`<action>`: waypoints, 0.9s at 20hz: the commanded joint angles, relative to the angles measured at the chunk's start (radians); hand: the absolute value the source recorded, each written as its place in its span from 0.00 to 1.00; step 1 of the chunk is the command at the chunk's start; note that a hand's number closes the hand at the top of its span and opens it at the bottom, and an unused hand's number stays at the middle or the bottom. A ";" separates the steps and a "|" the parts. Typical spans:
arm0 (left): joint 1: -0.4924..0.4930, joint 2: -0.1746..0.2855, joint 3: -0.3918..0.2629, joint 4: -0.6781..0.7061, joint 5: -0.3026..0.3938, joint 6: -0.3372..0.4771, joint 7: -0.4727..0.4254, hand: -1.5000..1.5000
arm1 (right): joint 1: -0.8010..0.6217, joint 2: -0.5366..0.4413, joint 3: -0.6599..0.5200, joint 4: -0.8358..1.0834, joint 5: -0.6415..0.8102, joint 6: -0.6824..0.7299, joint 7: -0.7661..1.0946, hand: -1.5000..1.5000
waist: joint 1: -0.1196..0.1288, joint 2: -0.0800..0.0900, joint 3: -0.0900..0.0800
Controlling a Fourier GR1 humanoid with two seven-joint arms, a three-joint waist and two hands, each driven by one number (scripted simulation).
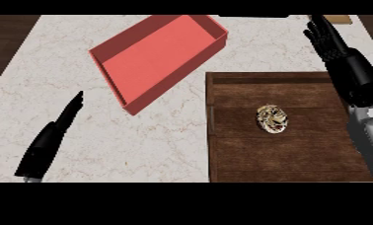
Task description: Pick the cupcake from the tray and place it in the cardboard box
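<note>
Hovering at the far right corner of the tray, the right hand is spread and empty, probably poised for the cupcake, which sits nearer the robot, slightly leftward. The open cardboard box waits farther left. The left hand rests straight-fingered.

Cupcake is set on tray, near its middle. Cardboard box is placed on counter, left of and behind tray, apart from it.

Marble counter: red box upper middle, open top; dark wooden tray right, just beside.
</note>
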 commanded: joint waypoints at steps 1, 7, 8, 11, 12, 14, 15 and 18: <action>0.029 0.021 0.071 -0.013 -0.007 0.001 0.026 0.50 | -0.042 0.052 -0.032 0.088 0.001 0.002 0.008 0.00 | -0.021 0.000 -0.010; -0.030 0.042 0.145 0.076 -0.023 0.126 0.099 0.50 | 0.085 -0.184 0.101 -0.019 0.298 -0.051 0.063 0.00 | -0.022 -0.005 -0.052; -0.034 0.052 0.169 0.087 -0.027 0.150 0.110 0.50 | 0.133 -0.224 0.128 0.009 0.378 -0.080 0.087 0.00 | -0.035 0.000 -0.032; -0.031 0.045 0.207 0.128 -0.016 0.165 0.131 0.50 | 0.386 0.014 0.133 -0.050 0.345 -0.294 0.015 0.00 | -0.066 -0.006 -0.011; -0.058 0.035 0.190 0.125 -0.037 0.183 0.163 0.50 | 0.411 0.082 0.087 -0.034 0.234 -0.279 -0.066 0.00 | -0.071 -0.003 -0.009; -0.076 0.055 0.218 0.134 -0.012 0.154 0.185 0.50 | 0.456 0.102 0.041 -0.090 0.135 -0.227 -0.176 0.00 | -0.069 -0.005 -0.009; -0.038 0.042 0.209 0.124 -0.028 0.162 0.152 0.50 | 0.502 0.102 0.027 -0.085 0.132 -0.219 -0.256 0.00 | -0.056 -0.005 -0.009; -0.097 -0.014 0.213 0.187 -0.058 0.138 0.145 0.50 | 0.540 0.032 -0.010 -0.095 0.163 -0.132 -0.336 0.00 | -0.043 -0.001 -0.010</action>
